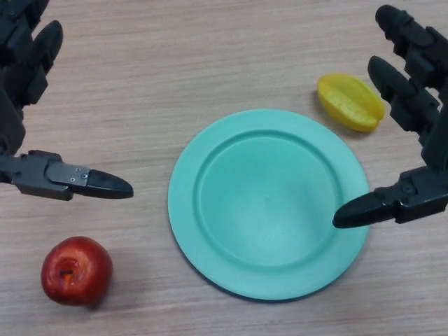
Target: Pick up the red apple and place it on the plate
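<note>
A red apple (76,271) lies on the wooden table at the lower left. A teal plate (269,203) sits in the middle, with nothing on it. My left hand (28,105) hovers at the left edge, above and behind the apple, its fingers straight and its thumb pointing right; it holds nothing. My right hand (420,133) hovers at the right edge, open, with its thumb tip over the plate's right rim.
A yellow star fruit (350,102) lies on the table behind the plate's right side, just left of my right hand's fingers. The wooden table (175,63) stretches across the whole view.
</note>
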### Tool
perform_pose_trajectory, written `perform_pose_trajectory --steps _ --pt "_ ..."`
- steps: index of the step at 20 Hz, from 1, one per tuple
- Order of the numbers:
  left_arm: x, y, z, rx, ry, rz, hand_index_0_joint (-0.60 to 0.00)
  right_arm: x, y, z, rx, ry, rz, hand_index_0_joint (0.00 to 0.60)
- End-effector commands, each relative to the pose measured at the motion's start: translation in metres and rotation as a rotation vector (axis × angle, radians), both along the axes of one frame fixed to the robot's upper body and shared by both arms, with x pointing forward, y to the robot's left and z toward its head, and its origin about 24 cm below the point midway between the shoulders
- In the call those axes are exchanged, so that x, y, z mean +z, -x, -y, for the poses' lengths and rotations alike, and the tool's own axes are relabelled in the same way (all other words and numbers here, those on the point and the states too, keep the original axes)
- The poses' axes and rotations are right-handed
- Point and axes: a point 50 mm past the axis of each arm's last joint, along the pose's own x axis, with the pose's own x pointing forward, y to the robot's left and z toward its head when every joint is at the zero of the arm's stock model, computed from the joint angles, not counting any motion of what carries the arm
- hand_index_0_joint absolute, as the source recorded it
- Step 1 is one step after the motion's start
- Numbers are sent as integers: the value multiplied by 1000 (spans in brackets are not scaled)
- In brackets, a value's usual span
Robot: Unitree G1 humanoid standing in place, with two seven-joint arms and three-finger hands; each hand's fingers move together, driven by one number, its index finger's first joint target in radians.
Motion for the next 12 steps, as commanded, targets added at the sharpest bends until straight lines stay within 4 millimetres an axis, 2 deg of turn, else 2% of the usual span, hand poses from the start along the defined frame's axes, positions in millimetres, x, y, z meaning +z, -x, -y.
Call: perform_pose_trajectory --steps 1,3,7,9,10,11,12 --pt "36 20 -6 60 -50 251 0 35 14 11 -52 43 265 0" --pt "31 28 -6 23 -98 220 0 32 12 10 -42 57 255 0" --pt "19 42 -33 79 -60 186 0 26 1 1 -10 59 188 0" --pt "0 48 -41 97 -156 157 0 26 -4 -5 7 26 200 0" --pt "-17 51 -53 126 -207 139 0 25 -7 -9 15 23 203 0" --pt "-23 51 -58 142 -231 134 0 26 -8 -10 18 22 202 0" --pt "-44 50 -70 194 -313 116 0 27 -10 -14 29 29 202 0"
